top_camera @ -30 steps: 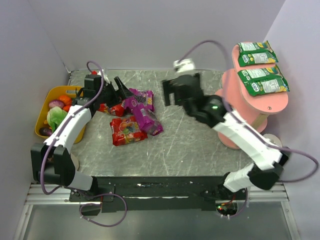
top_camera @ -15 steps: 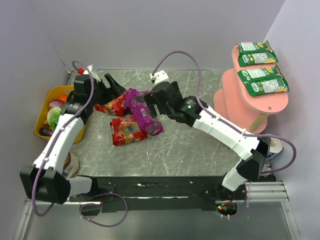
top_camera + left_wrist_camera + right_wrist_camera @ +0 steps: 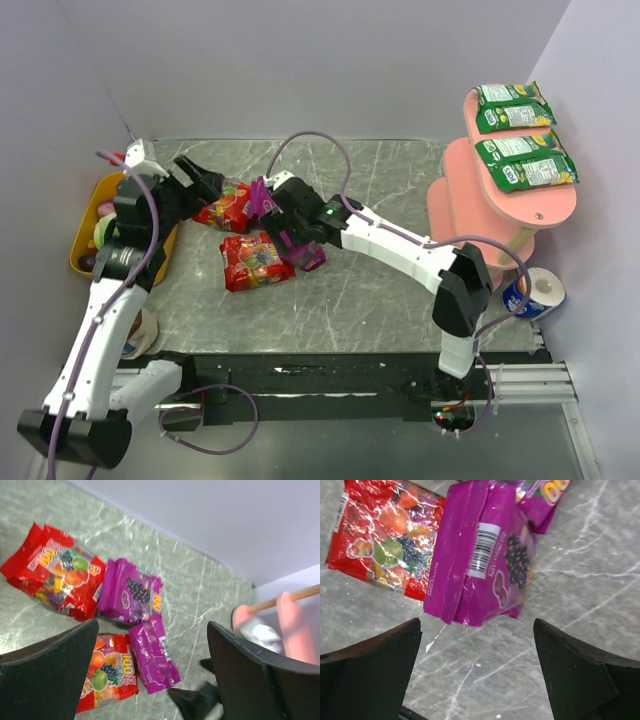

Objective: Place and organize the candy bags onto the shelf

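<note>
Two green candy bags (image 3: pixel 512 108) (image 3: pixel 527 162) lie on the top board of the pink shelf (image 3: pixel 480 215) at the right. Two red bags (image 3: pixel 228 205) (image 3: pixel 254 261) and two purple bags (image 3: pixel 303 248) (image 3: pixel 262 192) lie together on the table at left centre. My right gripper (image 3: pixel 283 222) is open and empty, right over the purple bags. In the right wrist view a purple bag (image 3: pixel 480 565) lies barcode up just beyond the open gripper (image 3: pixel 477 621), beside a red bag (image 3: pixel 385 540). My left gripper (image 3: pixel 205 178) is open and empty, raised at the bags' left. It (image 3: pixel 152 624) looks down on all four bags.
A yellow bowl (image 3: pixel 88 215) of toy vegetables stands at the table's left edge. A blue and white roll (image 3: pixel 530 290) stands at the shelf's foot on the right. Grey walls close in the back and both sides.
My right arm has reached left from mid-table to above the purple bags. My left arm has drawn back and lifted away from the bags. No bag has moved.
</note>
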